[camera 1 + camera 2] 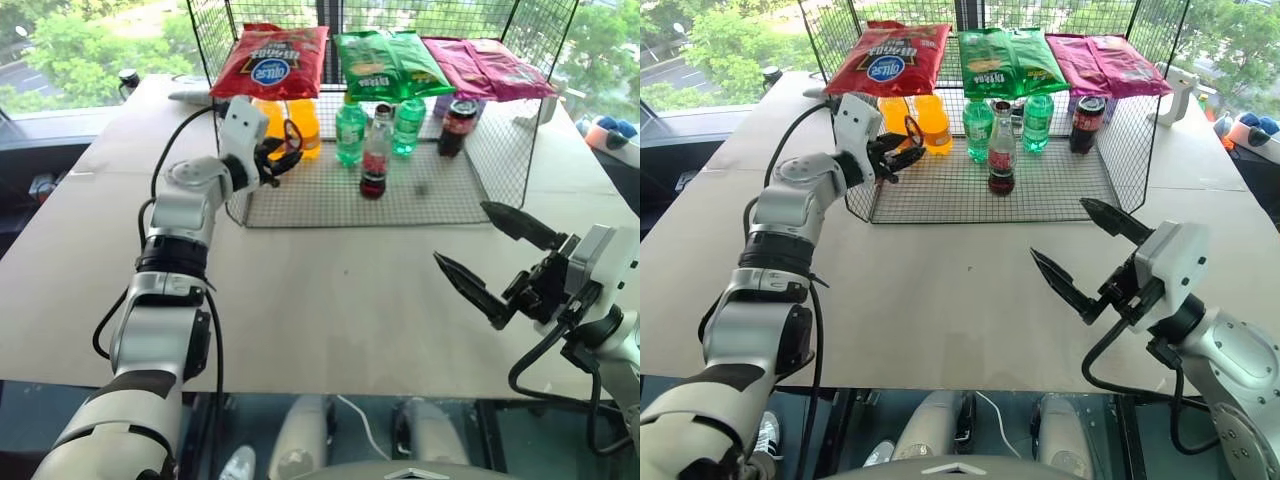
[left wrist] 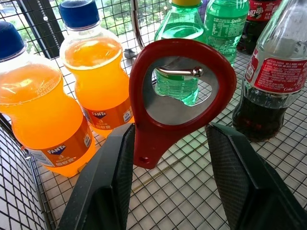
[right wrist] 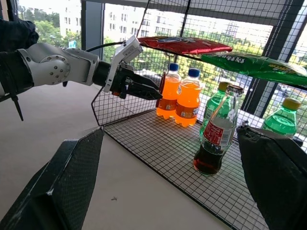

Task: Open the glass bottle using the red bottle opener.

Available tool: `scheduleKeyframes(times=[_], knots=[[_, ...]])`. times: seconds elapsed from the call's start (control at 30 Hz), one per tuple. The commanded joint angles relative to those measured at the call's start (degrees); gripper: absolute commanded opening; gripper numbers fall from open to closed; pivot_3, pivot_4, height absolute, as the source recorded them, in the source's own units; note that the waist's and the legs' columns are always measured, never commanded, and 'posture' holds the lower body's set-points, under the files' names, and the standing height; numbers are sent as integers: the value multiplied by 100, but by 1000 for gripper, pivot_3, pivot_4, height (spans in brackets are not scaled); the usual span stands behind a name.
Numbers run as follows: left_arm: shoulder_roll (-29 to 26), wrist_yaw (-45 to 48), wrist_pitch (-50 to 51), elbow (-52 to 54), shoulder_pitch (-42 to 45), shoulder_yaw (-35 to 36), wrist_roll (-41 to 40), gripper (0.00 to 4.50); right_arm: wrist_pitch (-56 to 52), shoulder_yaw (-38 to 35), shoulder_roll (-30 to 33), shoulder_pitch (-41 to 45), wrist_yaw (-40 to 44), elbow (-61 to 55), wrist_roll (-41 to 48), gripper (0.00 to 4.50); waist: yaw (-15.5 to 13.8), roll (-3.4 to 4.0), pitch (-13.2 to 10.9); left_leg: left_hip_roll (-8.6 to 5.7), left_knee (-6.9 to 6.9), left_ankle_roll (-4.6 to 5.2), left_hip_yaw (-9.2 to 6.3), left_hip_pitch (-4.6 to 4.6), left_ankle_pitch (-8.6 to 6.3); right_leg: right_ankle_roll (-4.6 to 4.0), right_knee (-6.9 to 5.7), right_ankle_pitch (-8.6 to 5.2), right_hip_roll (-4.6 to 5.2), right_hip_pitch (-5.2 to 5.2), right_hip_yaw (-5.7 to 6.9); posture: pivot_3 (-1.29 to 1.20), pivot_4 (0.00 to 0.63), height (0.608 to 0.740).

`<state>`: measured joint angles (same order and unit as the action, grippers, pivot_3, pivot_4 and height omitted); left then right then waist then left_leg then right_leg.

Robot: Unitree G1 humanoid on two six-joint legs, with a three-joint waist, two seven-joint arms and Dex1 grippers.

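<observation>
With the left claw open around the red bottle opener and the right claw released, steady the glass bottle before hooking its cap.

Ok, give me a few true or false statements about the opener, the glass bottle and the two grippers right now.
1. The left gripper has the opener between its fingers. True.
2. The glass bottle lies on its side. False: it stands upright on the wire shelf.
3. The right gripper holds the glass bottle. False: it is open and holds nothing, over the table.
4. Orange bottles stand beside the opener. True.
</observation>
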<state>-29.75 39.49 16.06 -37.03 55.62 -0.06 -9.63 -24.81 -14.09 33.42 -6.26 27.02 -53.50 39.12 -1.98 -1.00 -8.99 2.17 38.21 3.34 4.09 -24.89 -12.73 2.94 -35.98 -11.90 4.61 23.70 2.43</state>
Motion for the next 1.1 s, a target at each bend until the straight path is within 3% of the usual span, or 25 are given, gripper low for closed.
scheduleKeyframes(times=[0.03, 0.47, 0.57, 0.67, 0.83, 0.93, 1.1], knots=[[-27, -163, -161, -28, 238, 154, 91, 2379, 183, 8, -19, -42, -4, -145, -82, 4500, 1, 0, 0, 0, 0, 0, 0, 0, 0, 0, 0, 0, 0, 0, 0, 0, 150, 740], [-31, -101, -309, -72, 292, 200, 102, 2379, 347, 209, -119, -43, 5, -43, -315, 4500, 1, 0, 0, 0, 1, 0, 2, 0, 0, 3, 0, 2, 0, 0, 0, 0, 150, 740], [-14, -17, -301, -113, 333, 216, 77, 3110, 357, 231, -138, -38, -2, -37, -334, 4500, 0, -1, 0, -1, 1, 0, 4, 0, 0, 3, 0, 2, 0, 0, 0, 0, 150, 740], [14, -62, -383, -203, 388, 205, 135, 4393, 367, 252, -147, -32, -19, -34, -356, 4500, 0, -1, 0, -1, 2, 0, 5, 0, 0, 6, -1, 4, 0, 0, 0, 0, 150, 740], [71, -84, -477, -364, 443, 171, 214, 4456, 370, 276, -165, -43, -50, -42, -405, 4500, 1, -1, 0, -1, 2, 0, 5, 0, 0, 12, -1, 8, -1, 0, 0, 0, 150, 740], [92, -47, -457, -410, 448, 175, 207, 3744, 374, 290, -178, -62, -62, -47, -455, 4500, 1, -2, -1, -1, 2, 0, 6, 0, 0, 13, -1, 8, -1, 0, 0, 0, 150, 740], [121, -13, -558, -522, 460, 199, 206, 1477, 371, 301, -211, -62, -60, -42, -504, 4500, 1, -2, -1, -1, 2, 0, 7, 0, 0, 16, -1, 10, -1, 0, 0, 0, 150, 740]])
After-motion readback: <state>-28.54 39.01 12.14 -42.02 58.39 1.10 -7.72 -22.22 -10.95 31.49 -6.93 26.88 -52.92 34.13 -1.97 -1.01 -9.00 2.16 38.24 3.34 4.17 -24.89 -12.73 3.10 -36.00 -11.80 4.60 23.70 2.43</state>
